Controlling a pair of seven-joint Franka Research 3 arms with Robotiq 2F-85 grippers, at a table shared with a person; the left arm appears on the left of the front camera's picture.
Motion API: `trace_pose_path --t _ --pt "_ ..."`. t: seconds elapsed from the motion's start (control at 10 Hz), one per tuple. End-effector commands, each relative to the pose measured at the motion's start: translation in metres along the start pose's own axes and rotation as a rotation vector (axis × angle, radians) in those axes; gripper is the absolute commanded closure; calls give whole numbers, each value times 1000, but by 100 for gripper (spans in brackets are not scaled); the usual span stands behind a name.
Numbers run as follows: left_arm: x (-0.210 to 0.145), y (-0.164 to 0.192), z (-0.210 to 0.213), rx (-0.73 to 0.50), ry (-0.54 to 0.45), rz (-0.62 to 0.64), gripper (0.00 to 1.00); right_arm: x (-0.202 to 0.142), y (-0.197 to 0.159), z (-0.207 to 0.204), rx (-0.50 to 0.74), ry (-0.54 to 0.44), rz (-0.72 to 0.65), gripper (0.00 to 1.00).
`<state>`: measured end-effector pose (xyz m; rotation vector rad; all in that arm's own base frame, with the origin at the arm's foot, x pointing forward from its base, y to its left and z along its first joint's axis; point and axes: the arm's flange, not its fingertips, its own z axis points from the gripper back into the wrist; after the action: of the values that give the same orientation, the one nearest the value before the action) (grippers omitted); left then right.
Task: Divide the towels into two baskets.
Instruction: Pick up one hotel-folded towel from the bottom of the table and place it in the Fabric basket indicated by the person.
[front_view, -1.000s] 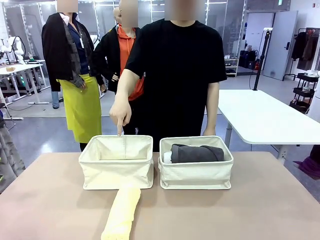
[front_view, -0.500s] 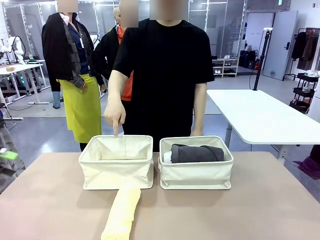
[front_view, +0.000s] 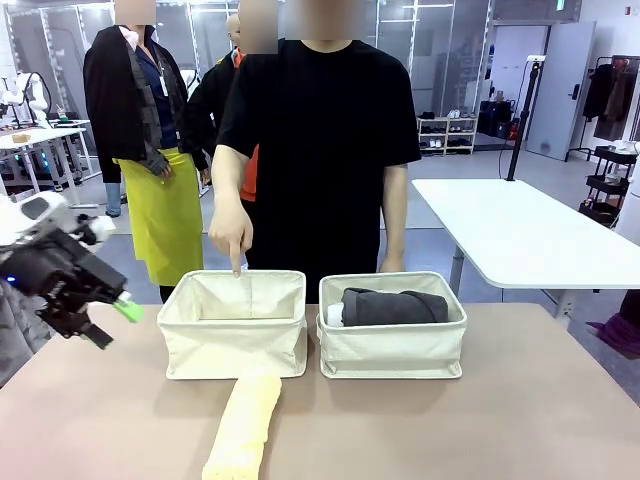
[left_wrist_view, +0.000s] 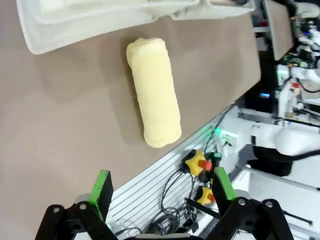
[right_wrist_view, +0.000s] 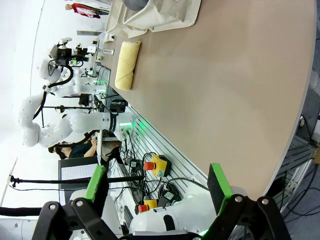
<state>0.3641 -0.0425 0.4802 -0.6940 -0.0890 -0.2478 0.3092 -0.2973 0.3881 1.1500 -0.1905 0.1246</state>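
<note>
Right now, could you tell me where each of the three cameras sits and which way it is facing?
Front view: fixed on the robot's side, facing the person's hand pointing into the left basket; the left gripper enters at left.
Left wrist view: above the table's near edge, looking down past its open green-padded fingers at the yellow towel.
Right wrist view: rolled sideways, low over the table, looking between the right gripper fingers.
Shared: all three show the yellow towel and a basket.

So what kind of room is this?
Probably a robot lab. Another white robot arm sits on a far table, emergency-stop buttons and cables lie beside this table, and people watch nearby.
</note>
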Motion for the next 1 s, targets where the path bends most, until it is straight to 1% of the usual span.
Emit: trace_pose_path --t 0.0,0.1,0.2,0.3,0.4,0.5,0.8,0.9 --pt "-2 -26 -27 156 -6 8 0 -2 3 1 -10 11 1 0" --pt "-3 -38 -48 240 -15 6 0 -2 3 1 -10 11 1 0" --pt "-4 -48 -69 270 24 6 0 -2 3 1 -10 11 1 0" --pt "-5 -58 -91 310 13 -2 0 -2 3 1 -10 11 1 0" --pt "-7 -66 -109 313 26 -32 0 -2 3 1 -10 11 1 0" --pt "-8 -71 -126 349 33 -34 0 -2 3 1 -10 11 1 0" --pt "-11 -96 -169 450 -23 -66 0 -2 3 1 -10 11 1 0" --pt "-9 -101 -181 469 -6 -56 0 -2 3 1 -10 11 1 0"
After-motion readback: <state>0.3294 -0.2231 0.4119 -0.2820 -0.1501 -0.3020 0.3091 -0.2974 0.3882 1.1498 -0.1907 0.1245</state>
